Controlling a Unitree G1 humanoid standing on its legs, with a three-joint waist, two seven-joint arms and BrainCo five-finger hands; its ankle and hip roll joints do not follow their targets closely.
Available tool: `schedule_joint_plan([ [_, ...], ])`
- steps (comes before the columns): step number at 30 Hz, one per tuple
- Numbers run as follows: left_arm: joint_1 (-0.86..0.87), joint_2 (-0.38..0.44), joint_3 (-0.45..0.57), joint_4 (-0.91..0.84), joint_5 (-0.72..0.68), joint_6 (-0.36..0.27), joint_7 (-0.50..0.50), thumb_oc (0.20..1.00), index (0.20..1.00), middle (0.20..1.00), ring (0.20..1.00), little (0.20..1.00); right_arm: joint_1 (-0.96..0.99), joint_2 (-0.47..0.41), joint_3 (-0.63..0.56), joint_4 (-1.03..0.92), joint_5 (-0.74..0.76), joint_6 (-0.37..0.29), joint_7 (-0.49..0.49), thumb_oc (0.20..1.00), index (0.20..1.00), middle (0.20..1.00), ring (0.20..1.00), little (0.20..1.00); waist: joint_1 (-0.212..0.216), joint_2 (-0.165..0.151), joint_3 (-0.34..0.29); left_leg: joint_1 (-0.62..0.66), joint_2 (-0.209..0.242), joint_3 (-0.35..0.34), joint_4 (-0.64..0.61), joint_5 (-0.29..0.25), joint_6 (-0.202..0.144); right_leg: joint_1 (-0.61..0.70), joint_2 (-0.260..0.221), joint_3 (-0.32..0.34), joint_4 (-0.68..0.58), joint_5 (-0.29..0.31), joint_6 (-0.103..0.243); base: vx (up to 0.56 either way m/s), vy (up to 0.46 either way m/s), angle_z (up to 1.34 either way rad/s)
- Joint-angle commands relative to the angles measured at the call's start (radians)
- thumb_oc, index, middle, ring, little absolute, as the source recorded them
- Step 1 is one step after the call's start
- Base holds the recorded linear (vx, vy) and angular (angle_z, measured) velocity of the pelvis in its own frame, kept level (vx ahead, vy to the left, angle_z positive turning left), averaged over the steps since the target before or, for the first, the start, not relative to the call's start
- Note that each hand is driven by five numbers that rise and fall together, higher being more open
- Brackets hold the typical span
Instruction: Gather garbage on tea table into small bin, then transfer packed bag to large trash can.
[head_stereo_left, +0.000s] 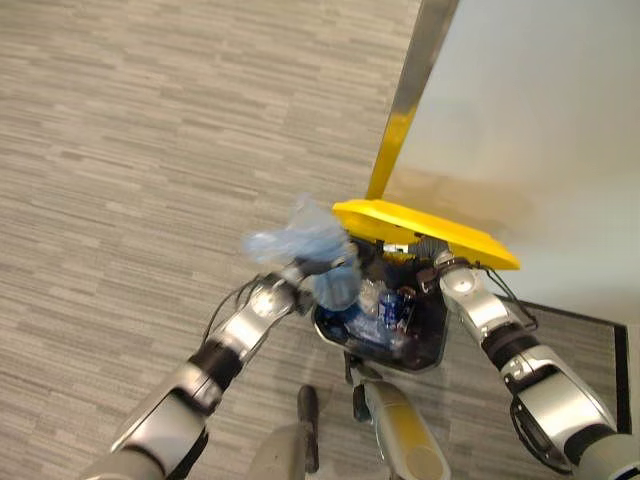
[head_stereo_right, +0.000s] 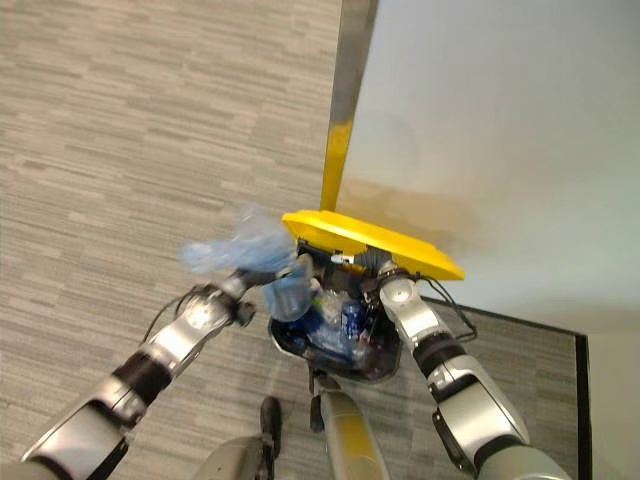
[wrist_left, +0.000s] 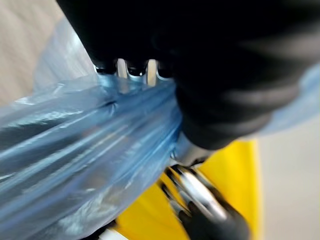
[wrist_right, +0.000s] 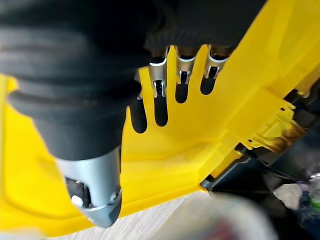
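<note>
A crumpled blue plastic bag (head_stereo_left: 298, 238) hangs over the open mouth of the black trash can (head_stereo_left: 432, 345). My left hand (head_stereo_left: 303, 270) is shut on the bag's gathered neck; the left wrist view shows the fingers (wrist_left: 134, 70) curled into the blue film (wrist_left: 75, 165). The can's yellow lid (head_stereo_left: 425, 228) is tipped up. My right hand (head_stereo_left: 433, 262) is under it, and its straight fingers (wrist_right: 161, 97) press on the lid's underside (wrist_right: 230, 110). Bottles and other rubbish (head_stereo_right: 345, 320) lie inside the can.
A pale wall (head_stereo_left: 540, 120) rises right behind the can, with a metal and yellow corner strip (head_stereo_left: 405, 100). Grey striped carpet (head_stereo_left: 150, 150) stretches to the left. The same carpet (head_stereo_left: 590, 330) lies at the right by the wall's dark skirting.
</note>
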Motion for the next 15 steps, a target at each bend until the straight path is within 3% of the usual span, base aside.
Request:
schedule_joint_plan([
  [1,0.039,0.009,0.025,0.021,0.078,-0.063,0.037,0.2,0.2,0.2,0.2,0.2,-0.076,-0.007,-0.002,-0.015,0.038,-0.073,-0.049,1.0,1.0,1.0,1.0,1.0,0.011,-0.031,-0.03,0.054,-0.085,0.042,0.104,-0.191,0.025,-0.06,-0.004,0.024,-0.094,0.173,0.095,-0.1,-0.038,0.01],
  [6,-0.085,-0.005,-0.012,0.211,0.203,-0.031,0.125,0.2,0.2,0.2,0.2,0.2,-0.167,0.001,0.033,-0.06,0.071,-0.086,-0.073,1.0,1.0,1.0,1.0,1.0,-0.02,-0.037,0.015,-0.059,-0.082,0.086,0.185,-0.205,0.023,-0.14,-0.01,0.049,-0.067,0.181,0.097,-0.07,-0.014,-0.16],
  [7,-0.117,-0.009,-0.026,0.278,0.265,-0.012,0.16,0.423,0.423,0.423,0.423,0.423,-0.189,0.009,0.049,-0.092,0.072,-0.094,-0.085,1.0,1.0,1.0,1.0,1.0,-0.029,-0.032,0.033,-0.097,-0.081,0.102,0.208,-0.209,0.023,-0.169,-0.011,0.047,-0.059,0.182,0.097,-0.07,0.01,-0.26],
  [8,-0.134,-0.013,-0.032,0.317,0.292,0.0,0.169,1.0,1.0,1.0,1.0,1.0,-0.2,0.01,0.058,-0.112,0.066,-0.1,-0.084,1.0,1.0,1.0,1.0,1.0,-0.033,-0.031,0.039,-0.113,-0.08,0.11,0.219,-0.211,0.024,-0.181,-0.012,0.046,-0.055,0.181,0.098,-0.06,0.016,-0.28],
  [10,-0.142,-0.007,-0.039,0.371,0.379,0.028,0.171,1.0,1.0,1.0,1.0,1.0,-0.216,0.005,0.081,-0.167,0.048,-0.104,-0.082,1.0,1.0,1.0,1.0,1.0,-0.034,-0.025,0.053,-0.139,-0.07,0.131,0.242,-0.222,0.024,-0.202,-0.011,0.04,-0.05,0.182,0.103,0.0,0.021,-0.22],
  [15,-0.082,0.006,-0.006,0.347,0.428,0.039,0.157,1.0,1.0,1.0,1.0,1.0,-0.165,-0.011,0.081,-0.225,0.041,-0.109,-0.068,1.0,1.0,1.0,1.0,1.0,-0.029,-0.029,0.058,-0.126,-0.063,0.138,0.24,-0.225,0.024,-0.202,-0.009,0.03,-0.057,0.194,0.108,0.02,-0.009,-0.14],
])
